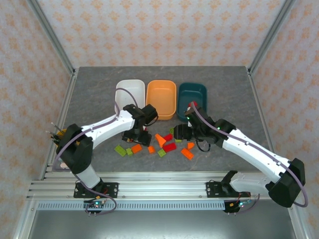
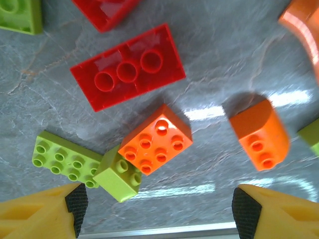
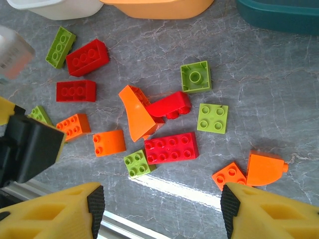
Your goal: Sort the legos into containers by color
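Red, orange and light green legos [image 1: 160, 143] lie scattered on the grey table in front of three tubs: white [image 1: 129, 92], orange [image 1: 161, 97] and dark teal [image 1: 193, 94]. My left gripper [image 2: 159, 209] hangs open just above an orange brick [image 2: 156, 140] that touches a small green brick [image 2: 118, 174], with a red brick [image 2: 127, 67] beyond. Over the right side of the pile, my right gripper [image 3: 162, 209] is open and holds nothing. Ahead of it lie a red brick [image 3: 171, 148] and a green square [image 3: 138, 163].
A yellow cup with pens [image 1: 59, 133] stands at the table's left edge by the left arm's elbow. The metal rail [image 1: 159, 186] runs along the near edge. Left gripper's black body [image 3: 27, 144] intrudes at the left of the right wrist view.
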{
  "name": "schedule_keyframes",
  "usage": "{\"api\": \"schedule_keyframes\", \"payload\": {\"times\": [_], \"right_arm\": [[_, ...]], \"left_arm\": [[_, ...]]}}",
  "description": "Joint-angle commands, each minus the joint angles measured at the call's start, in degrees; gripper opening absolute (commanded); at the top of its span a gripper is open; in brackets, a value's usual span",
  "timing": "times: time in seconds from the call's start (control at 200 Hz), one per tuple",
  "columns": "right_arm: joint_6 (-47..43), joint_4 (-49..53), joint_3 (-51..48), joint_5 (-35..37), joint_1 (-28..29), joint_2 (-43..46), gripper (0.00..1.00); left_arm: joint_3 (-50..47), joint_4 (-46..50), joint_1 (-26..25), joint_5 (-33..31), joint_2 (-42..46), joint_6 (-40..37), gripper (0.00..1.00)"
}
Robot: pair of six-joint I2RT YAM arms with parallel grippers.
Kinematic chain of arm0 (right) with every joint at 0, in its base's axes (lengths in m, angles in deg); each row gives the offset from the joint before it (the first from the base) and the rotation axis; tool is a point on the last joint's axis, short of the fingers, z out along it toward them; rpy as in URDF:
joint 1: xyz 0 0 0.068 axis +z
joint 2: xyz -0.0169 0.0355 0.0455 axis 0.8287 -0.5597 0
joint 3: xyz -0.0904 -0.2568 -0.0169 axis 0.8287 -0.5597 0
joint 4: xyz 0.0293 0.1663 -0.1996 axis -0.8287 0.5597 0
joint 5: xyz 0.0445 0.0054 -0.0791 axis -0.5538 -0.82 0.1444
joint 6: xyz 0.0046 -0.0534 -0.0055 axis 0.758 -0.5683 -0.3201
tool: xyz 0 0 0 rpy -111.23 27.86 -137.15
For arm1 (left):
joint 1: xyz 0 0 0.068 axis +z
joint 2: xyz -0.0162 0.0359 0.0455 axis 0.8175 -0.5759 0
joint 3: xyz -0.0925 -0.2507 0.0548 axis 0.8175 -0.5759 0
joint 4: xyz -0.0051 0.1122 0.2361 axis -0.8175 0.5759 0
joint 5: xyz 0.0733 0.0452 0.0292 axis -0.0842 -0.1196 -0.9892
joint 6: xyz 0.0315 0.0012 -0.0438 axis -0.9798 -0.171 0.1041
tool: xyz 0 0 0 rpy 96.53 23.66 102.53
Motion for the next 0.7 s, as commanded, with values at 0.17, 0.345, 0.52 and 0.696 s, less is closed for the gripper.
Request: {"api": "schedule_keyframes", "payload": {"times": [0.17,0.345,0.52,0.696], "right_arm": [[2.13,0.43,2.65,2.69,0.15,-0.3,0.65],[4.52,0.32,3.12,3.66,0.13,3.49,0.65],[8.56,-1.51,2.4,4.89,0.0,9.69,0.78],[11.67,0.02,2.31,6.43,-0.52,13.66,0.92]], "left_arm": [[-1.91,-1.38,-0.39,0.12,-1.25,-14.61,0.79],[-3.25,-3.27,-0.52,0.07,-4.3,-17.08,0.76],[-4.57,-5.4,-0.48,0.77,-6.45,-17.73,0.75],[-4.89,-6.68,-0.48,0.8,-8.54,-18.19,0.72]]}}
